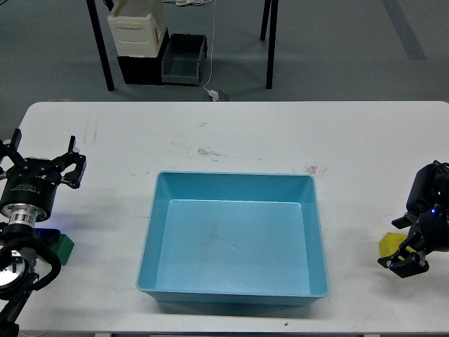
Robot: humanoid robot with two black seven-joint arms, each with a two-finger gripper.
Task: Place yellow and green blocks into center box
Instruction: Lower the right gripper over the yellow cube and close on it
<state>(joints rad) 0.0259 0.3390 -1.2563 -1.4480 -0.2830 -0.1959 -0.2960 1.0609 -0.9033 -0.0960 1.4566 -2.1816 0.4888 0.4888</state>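
A grey floor runs behind a long white table (238, 133), and under a second, dark-legged table at the back sit a cream container (137, 28) stacked on a black crate (140, 69), with a grey bin (184, 60) just beside them and a thin white cable (210, 49) hanging down to the floor. In the middle of the white table stands the light blue box (235, 239), open-topped, with nothing lying inside it. Off at the table's left edge the left gripper (38, 165) points up the table, its black prongs spread apart with only bare tabletop between them. Behind it, near the arm's thick body, a corner of the green block (65, 248) pokes out on the table, mostly hidden by the arm, well apart from the box. On the far right edge the right gripper (407, 261) is bent low over the yellow block (390, 243), which rests on the table, part of it covered by the dark fingers; from here the fingers are too dark and bunched to tell whether they are wide or closed on the block. The block sits well to the right of the box.
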